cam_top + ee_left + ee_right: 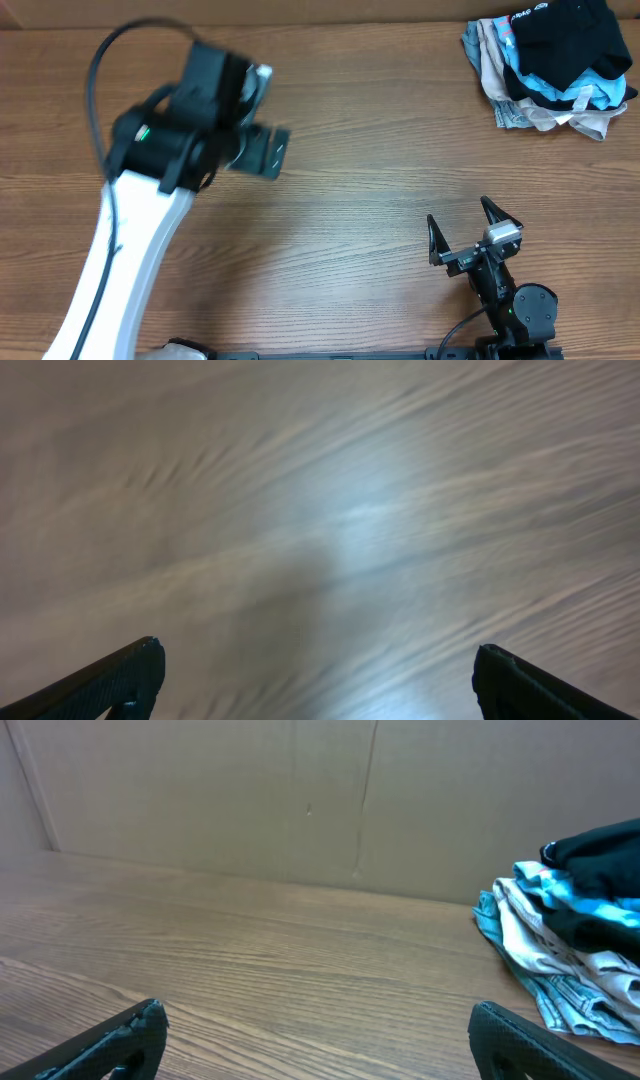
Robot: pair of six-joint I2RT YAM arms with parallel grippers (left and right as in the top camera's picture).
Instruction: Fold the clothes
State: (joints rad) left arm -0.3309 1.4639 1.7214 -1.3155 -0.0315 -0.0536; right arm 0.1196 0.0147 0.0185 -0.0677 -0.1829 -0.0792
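Two arms stand over a wood table [360,200] in the overhead view. The left gripper [262,150] sits in the upper left of the frame, blurred, and its jaws cannot be read from here. The right gripper [458,212] is at the lower right with its fingers spread in a V. The black T-shirt [570,35] lies crumpled on top of a pile [520,105] in the upper right corner, well apart from both grippers. Its bunched mass runs roughly left to right across the frame. Collar and hem cannot be told apart, so which way it points is unclear. A blue shirt [590,92] and pale garments show under it. In the left wrist view the picture is smeared. Only bare wood shows, with one dark fingertip [130,672] at lower left and another at lower right, so those jaws are wide apart. In the right wrist view the fingers [125,1038] are likewise spread at the two bottom corners. The black T-shirt [600,850] sits at the right edge on the pile, before a brown wall [250,800].
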